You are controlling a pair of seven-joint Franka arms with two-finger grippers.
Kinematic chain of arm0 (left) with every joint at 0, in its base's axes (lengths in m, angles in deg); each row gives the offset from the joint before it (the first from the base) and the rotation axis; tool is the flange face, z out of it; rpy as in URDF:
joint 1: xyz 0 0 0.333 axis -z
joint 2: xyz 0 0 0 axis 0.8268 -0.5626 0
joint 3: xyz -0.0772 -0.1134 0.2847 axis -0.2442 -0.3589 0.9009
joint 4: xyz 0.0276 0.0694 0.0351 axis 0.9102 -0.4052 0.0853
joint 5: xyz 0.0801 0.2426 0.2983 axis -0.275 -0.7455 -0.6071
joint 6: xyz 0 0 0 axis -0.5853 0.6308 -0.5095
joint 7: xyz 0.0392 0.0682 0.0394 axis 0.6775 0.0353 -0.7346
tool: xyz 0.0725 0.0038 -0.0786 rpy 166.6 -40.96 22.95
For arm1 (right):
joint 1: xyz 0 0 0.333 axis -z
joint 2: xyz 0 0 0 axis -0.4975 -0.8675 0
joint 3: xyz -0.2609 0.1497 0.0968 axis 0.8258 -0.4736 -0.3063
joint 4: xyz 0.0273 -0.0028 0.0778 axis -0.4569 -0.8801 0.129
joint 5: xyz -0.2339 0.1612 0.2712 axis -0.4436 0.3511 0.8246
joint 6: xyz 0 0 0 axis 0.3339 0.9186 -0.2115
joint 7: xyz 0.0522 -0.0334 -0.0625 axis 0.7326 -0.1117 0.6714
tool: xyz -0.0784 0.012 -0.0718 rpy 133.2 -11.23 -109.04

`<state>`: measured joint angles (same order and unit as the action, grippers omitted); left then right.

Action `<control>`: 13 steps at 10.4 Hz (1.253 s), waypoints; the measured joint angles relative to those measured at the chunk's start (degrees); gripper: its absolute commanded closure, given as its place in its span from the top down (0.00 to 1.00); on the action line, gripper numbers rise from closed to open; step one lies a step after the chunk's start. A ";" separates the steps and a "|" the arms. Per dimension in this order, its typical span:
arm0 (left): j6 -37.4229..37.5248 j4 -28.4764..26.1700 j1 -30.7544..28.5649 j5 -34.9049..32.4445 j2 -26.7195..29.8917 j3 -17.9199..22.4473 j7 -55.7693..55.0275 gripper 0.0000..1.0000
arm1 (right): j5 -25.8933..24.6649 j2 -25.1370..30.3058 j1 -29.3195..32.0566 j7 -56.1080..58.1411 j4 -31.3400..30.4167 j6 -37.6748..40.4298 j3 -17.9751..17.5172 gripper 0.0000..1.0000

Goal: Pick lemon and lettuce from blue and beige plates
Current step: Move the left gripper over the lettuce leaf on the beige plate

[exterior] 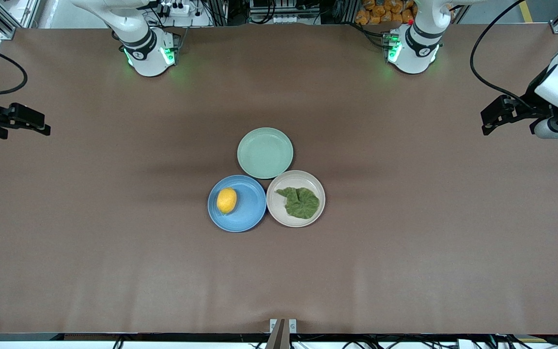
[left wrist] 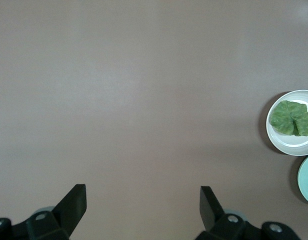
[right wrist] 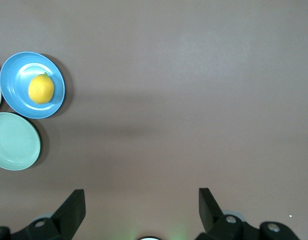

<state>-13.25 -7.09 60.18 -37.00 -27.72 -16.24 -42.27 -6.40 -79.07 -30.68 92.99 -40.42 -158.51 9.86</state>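
Note:
The yellow lemon [exterior: 226,200] lies on the blue plate [exterior: 250,215] in the middle of the table. The dark green lettuce [exterior: 301,201] lies on the beige plate [exterior: 273,206] beside it, toward the left arm's end. My left gripper [exterior: 488,124] is open and empty, up over bare table at its own end. My right gripper [exterior: 41,127] is open and empty, up over bare table at its own end. The left wrist view shows the lettuce [left wrist: 292,117] on its plate [left wrist: 274,135]. The right wrist view shows the lemon [right wrist: 41,88] on its plate [right wrist: 14,80].
A pale mint-green plate [exterior: 265,152] with nothing on it touches both plates, farther from the front camera. It shows in the left wrist view [left wrist: 307,180] and the right wrist view [right wrist: 14,141]. Brown table surface surrounds the three plates.

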 measured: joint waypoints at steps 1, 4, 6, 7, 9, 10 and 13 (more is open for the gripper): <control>0.00 -0.01 -0.01 0.00 0.00 0.00 0.00 1.00 | -0.07 0.31 0.00 -0.07 -0.06 0.03 -0.05 1.00; 0.00 -0.15 0.13 0.31 -0.20 -0.21 0.41 1.00 | -0.18 0.40 0.00 -0.14 -0.06 -0.25 -0.11 1.00; -1.54 -0.55 1.69 1.66 -1.99 -1.58 0.91 1.00 | -0.27 0.40 0.02 -0.26 -0.06 -0.52 -0.09 1.00; -3.93 -0.74 3.61 1.83 -3.65 -2.52 0.40 1.00 | -0.31 0.41 0.07 -0.28 -0.07 -0.85 -0.04 1.00; -9.27 -0.94 8.92 1.92 -7.78 -3.25 -2.94 1.00 | -0.40 0.37 0.07 -0.29 -0.18 -2.72 -0.05 1.00; -12.75 -1.11 12.11 1.93 -10.42 -3.33 -5.56 1.00 | -0.39 0.31 0.10 -0.37 -0.33 -4.01 -0.08 1.00; -27.58 -1.53 20.91 1.93 -20.35 -3.39 -14.09 1.00 | -0.98 -0.16 0.25 -0.40 -0.73 -4.54 -0.03 1.00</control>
<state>-40.84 -8.62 81.09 -35.08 -48.07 -19.63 -56.37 -7.39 -79.23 -30.43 92.59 -41.15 -163.05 9.82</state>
